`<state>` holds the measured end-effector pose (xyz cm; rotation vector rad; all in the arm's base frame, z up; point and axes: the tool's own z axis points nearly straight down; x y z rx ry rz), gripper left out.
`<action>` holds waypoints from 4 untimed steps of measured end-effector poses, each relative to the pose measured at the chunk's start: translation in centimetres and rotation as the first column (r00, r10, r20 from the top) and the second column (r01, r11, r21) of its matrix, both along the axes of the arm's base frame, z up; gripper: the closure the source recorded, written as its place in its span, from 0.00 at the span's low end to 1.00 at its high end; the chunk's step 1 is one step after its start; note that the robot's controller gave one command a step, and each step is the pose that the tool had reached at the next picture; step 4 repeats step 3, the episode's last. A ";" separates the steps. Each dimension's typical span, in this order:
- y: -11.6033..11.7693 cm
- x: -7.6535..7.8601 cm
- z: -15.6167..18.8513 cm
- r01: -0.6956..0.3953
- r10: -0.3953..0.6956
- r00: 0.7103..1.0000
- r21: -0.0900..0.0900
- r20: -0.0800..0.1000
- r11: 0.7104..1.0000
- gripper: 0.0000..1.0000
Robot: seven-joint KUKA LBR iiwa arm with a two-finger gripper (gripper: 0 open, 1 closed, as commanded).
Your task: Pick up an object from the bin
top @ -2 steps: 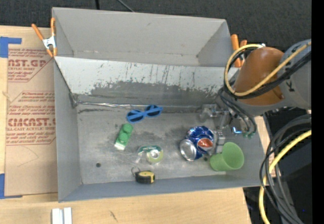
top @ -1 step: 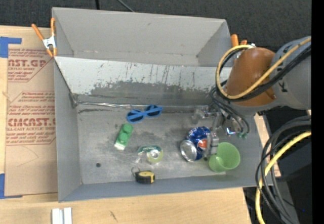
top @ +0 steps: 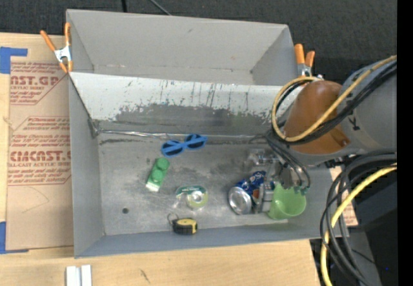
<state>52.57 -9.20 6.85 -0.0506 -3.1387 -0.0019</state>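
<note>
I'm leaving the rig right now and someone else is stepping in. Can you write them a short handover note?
Claw: low at the right end of the bin, just above the green cup and beside the crushed blue can. I cannot tell whether it is open or shut, and nothing can be seen in its grasp.
Other things: blue glasses near the back wall, green block and clear tape roll mid-floor, yellow tape measure against the front wall.
Done: claw is down by the cup and can.
Left: grasp one thing and lift it out.
</note>
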 end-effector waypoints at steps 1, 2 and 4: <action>0.0 0.0 0.0 0.000 0.000 1.000 0.000 0.000 1.000 0.00; 0.0 0.1 0.2 0.000 0.000 1.000 0.000 0.003 1.000 1.00; 0.0 0.3 6.2 0.000 0.001 1.000 -0.002 0.010 1.000 1.00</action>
